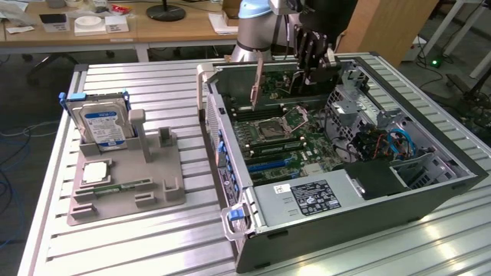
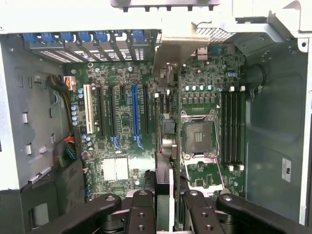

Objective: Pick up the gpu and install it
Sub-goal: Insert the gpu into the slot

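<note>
The gpu (image 1: 288,80) hangs on edge over the open computer case (image 1: 429,190), a thin dark board with its silver end bracket (image 1: 259,80) pointing down toward the motherboard. My gripper (image 1: 311,69) is shut on the card's upper edge. In the wrist view the gpu (image 2: 165,168) appears edge-on between my black fingers (image 2: 141,207), and its bracket (image 2: 178,48) reaches to the case's rear slot openings. The card sits above the motherboard (image 2: 122,146), between the row of expansion slots (image 2: 135,117) and the CPU socket (image 2: 199,136). Whether it touches a slot I cannot tell.
On the exterior view's left a grey fixture (image 1: 126,195) holds a silver hard drive with a blue label (image 1: 103,123), a processor chip (image 1: 96,171) and a small memory stick (image 1: 123,187). Inside the case are the power supply (image 1: 307,198), bundled cables (image 1: 383,144) and memory slots (image 2: 231,126).
</note>
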You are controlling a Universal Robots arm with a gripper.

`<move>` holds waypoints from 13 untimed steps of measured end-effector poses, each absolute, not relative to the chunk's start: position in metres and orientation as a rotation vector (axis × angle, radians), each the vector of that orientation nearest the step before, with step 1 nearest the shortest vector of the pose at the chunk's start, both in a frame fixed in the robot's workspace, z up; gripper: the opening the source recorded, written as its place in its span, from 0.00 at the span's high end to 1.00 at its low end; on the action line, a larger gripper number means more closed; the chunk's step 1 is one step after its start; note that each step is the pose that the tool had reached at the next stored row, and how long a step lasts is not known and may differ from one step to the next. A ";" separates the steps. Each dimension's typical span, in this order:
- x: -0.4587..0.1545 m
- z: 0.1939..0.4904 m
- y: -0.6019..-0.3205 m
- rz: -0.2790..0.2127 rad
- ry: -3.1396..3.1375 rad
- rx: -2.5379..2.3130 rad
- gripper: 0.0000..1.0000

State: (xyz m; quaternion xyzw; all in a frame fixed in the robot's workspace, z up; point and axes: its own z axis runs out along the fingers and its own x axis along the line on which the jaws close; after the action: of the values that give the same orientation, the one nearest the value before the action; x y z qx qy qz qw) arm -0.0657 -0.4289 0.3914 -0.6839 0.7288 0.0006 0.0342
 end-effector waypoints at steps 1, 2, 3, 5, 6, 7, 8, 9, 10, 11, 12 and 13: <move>-0.066 0.391 -0.429 0.002 2.241 -2.103 0.73; -0.066 0.391 -0.429 0.002 2.241 -2.103 0.73; -0.066 0.390 -0.429 0.002 2.241 -2.103 0.73; -0.066 0.389 -0.429 0.002 2.241 -2.103 0.73; -0.066 0.389 -0.429 0.002 2.241 -2.103 0.73; -0.066 0.388 -0.429 0.002 2.241 -2.103 0.73; -0.066 0.388 -0.429 0.002 2.241 -2.103 0.73; -0.066 0.387 -0.429 0.002 2.241 -2.103 0.73; -0.066 0.387 -0.429 0.002 2.241 -2.103 0.73; -0.066 0.386 -0.429 0.002 2.241 -2.103 0.73; -0.066 0.385 -0.429 0.001 2.241 -2.103 0.73; -0.066 0.385 -0.429 0.001 2.241 -2.103 0.73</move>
State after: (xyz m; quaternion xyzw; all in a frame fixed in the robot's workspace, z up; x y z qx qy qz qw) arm -0.0657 -0.4290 0.3850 -0.6839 0.7288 0.0005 0.0342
